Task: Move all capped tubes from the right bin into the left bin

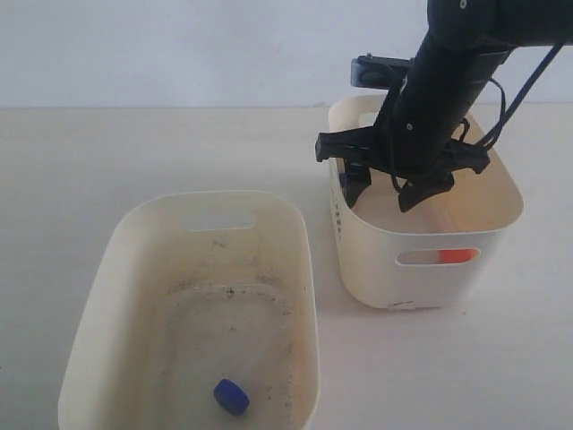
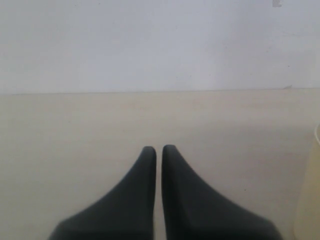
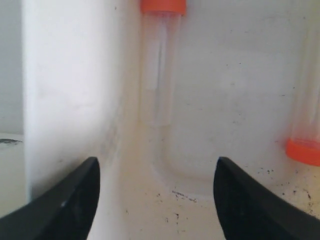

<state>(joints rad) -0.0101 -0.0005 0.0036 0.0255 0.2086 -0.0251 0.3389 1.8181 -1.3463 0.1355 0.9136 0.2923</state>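
The right bin (image 1: 501, 228) stands at the right, with a black dotted print on its left outer wall. My right gripper (image 1: 389, 193) hangs inside it, open and holding nothing. In the right wrist view the open right gripper (image 3: 156, 165) points at the bin floor. One orange-capped tube (image 3: 160, 75) lies ahead of it along the wall, and a second orange-capped tube (image 3: 306, 105) lies off to one side. An orange cap (image 1: 457, 255) shows through the bin's slot handle. The left bin (image 1: 98, 296) holds a blue-capped tube (image 1: 231, 396). My left gripper (image 2: 158, 148) is shut over bare table.
The bins stand close together on a pale table (image 1: 134, 152) in front of a light wall. The right arm's black body (image 1: 439, 81) covers the back of the right bin. A cream bin edge (image 2: 310, 190) shows at one side of the left wrist view.
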